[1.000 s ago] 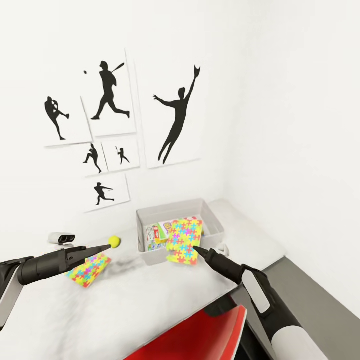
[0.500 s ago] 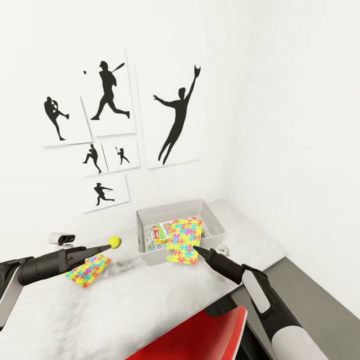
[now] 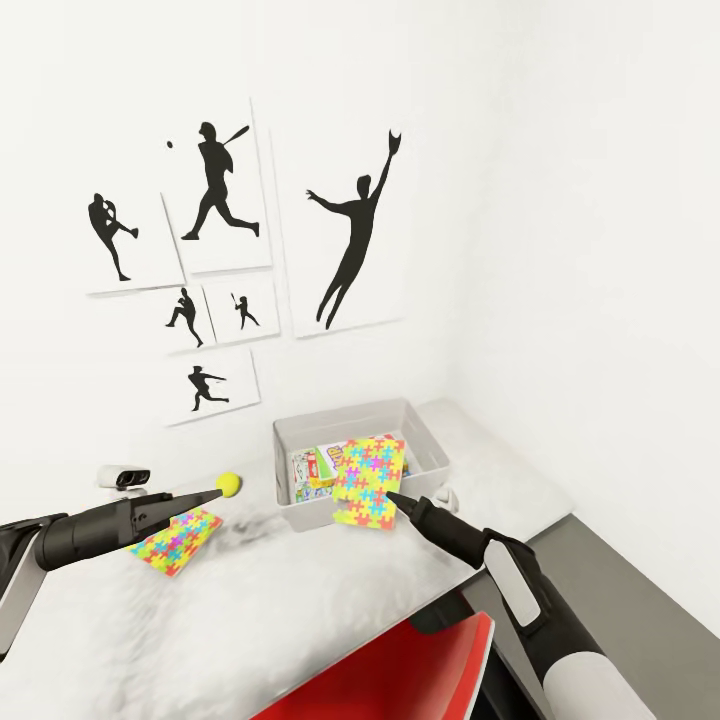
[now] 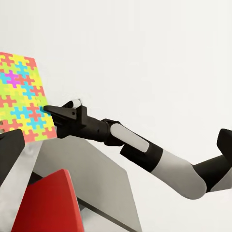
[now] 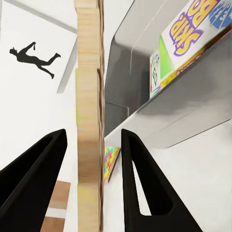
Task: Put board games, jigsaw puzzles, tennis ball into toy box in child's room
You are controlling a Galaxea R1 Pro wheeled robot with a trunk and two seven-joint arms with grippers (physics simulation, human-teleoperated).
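A red chair back [image 3: 400, 670] sits nearest, tucked under the pale grey speckled table top [image 3: 300, 600], which meets a dark grey top [image 3: 620, 590] at the room's corner. Above the red chair, the robot's right gripper [image 3: 390, 497] reaches forward, its two black fingers [image 5: 140, 183] standing either side of the thin edge of a multicolour puzzle-pattern panel [image 3: 369, 482]; whether they press the panel cannot be told. That jigsaw panel leans tilted over the near wall of the shallow pale grey open-topped toy box [image 3: 425, 445], its lower edge outside the bin. Across the table, the left gripper [image 3: 215, 493] stretches level above a second flat puzzle-pattern panel [image 3: 175, 538] lying on the table top; whether its fingers are parted or together cannot be told. The small yellow-green tennis ball [image 3: 229, 484] sits right at the left gripper's tip, beside the toy box. Inside the bin lies a white-green printed board game box [image 3: 312, 468]. A small white device [image 3: 125, 477] stands at the table's back edge. Black sports-silhouette pictures [image 3: 355, 235] hang on the white wall behind.
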